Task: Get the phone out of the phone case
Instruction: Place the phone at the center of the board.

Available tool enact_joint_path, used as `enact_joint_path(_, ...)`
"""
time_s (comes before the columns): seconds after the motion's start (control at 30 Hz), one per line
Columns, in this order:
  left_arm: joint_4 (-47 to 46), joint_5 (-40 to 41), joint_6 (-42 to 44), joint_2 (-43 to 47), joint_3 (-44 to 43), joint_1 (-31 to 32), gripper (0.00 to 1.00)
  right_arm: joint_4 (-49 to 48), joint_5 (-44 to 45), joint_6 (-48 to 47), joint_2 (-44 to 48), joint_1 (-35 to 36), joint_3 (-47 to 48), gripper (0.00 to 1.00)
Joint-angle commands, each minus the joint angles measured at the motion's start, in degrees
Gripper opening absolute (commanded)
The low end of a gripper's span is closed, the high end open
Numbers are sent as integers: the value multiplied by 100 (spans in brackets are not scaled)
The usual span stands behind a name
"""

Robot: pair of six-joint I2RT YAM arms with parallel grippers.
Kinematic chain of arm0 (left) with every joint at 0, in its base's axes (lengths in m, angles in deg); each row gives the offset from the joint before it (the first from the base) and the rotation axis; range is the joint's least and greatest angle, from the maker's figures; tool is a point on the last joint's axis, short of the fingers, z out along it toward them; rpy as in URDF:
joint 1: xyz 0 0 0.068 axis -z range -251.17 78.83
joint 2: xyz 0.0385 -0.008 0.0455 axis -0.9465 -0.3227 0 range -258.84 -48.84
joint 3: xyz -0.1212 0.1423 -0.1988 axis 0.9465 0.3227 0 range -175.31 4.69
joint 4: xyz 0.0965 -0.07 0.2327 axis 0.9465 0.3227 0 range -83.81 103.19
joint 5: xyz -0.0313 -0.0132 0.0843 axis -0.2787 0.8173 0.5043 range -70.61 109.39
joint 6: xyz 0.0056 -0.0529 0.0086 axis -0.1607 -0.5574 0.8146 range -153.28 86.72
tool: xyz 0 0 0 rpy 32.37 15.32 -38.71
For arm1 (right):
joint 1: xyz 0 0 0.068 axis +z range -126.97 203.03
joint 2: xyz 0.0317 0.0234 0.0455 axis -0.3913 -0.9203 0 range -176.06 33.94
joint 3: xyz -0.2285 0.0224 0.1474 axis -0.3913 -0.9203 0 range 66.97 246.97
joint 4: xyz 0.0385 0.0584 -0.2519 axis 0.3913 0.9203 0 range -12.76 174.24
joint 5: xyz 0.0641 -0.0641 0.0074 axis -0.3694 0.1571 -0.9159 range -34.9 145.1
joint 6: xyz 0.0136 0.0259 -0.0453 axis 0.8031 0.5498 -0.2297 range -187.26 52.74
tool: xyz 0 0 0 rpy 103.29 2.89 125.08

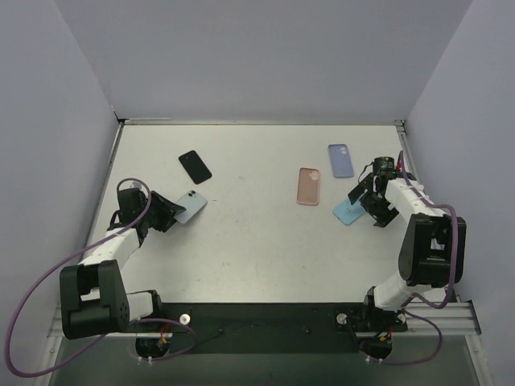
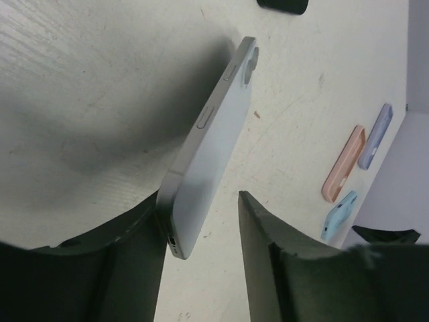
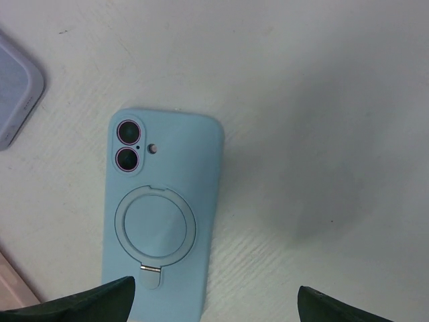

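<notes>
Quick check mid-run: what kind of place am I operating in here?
Most likely a lab test cell: bare white walls box in a plain white table, and an aluminium rail runs along its near edge.

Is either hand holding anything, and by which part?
Nothing clamped. Left hand straddles the bare phone's bottom end, one finger touching; right hand hovers open over the cased phone.
</notes>
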Motion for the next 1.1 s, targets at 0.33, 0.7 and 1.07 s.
enact_joint_path(0.33,920,-96,701,332,-410,-32,89,-8,-394,454,-670,137,349,100)
enact_joint_path(0.7,1605,-104,1071,1114,-577,-40,89,115,-105,586,-1338,550,745,100)
enact_joint_path(1.07,1781,-403,1176,1246,-937,-32,89,415,63,507,-1550,726,948,72)
